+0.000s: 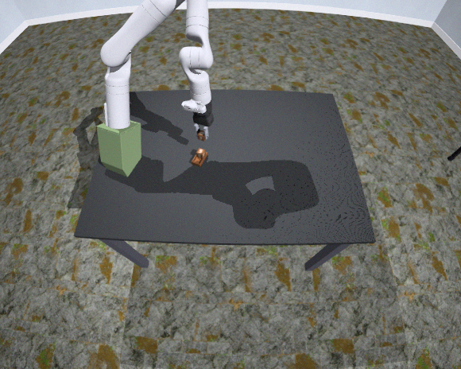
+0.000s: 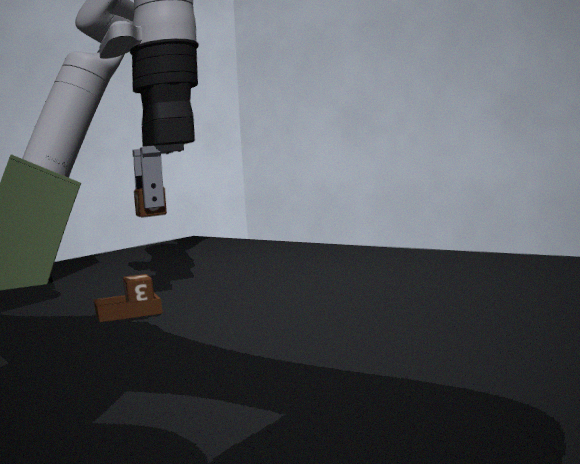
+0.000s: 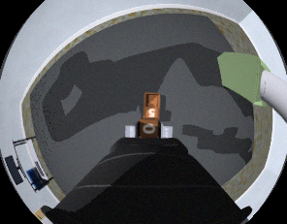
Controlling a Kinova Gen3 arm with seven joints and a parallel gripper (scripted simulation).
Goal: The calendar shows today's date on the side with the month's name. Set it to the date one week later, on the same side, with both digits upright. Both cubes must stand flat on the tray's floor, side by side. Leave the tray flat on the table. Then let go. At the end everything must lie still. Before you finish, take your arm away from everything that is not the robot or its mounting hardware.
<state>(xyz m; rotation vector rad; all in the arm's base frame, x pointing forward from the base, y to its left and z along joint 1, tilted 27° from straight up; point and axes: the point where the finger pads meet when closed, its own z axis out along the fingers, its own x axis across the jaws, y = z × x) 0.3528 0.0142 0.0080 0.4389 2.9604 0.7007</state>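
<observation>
High above the dark counter [image 1: 287,159], the claw [image 2: 150,202] hangs pointing straight down, clenched on a brown cube [image 2: 150,210] that sits between its two grey fingers [image 2: 153,187]. The held cube is well clear of the surface. From the wrist view a white digit shows on the cube's [image 3: 148,128] upper face between the finger pads, though I cannot tell which digit it is.

Below and a little toward the near side, the brown tray [image 2: 127,309] lies flat on the counter. One cube [image 2: 139,288] stands in it, at the right end as the exterior view has it, showing a white 3 that reads mirrored on the face toward that camera. The tray's other place, left of that cube, is unfilled.

A green pedestal [image 1: 120,148] at the counter's left edge carries the white arm [image 1: 118,95]
</observation>
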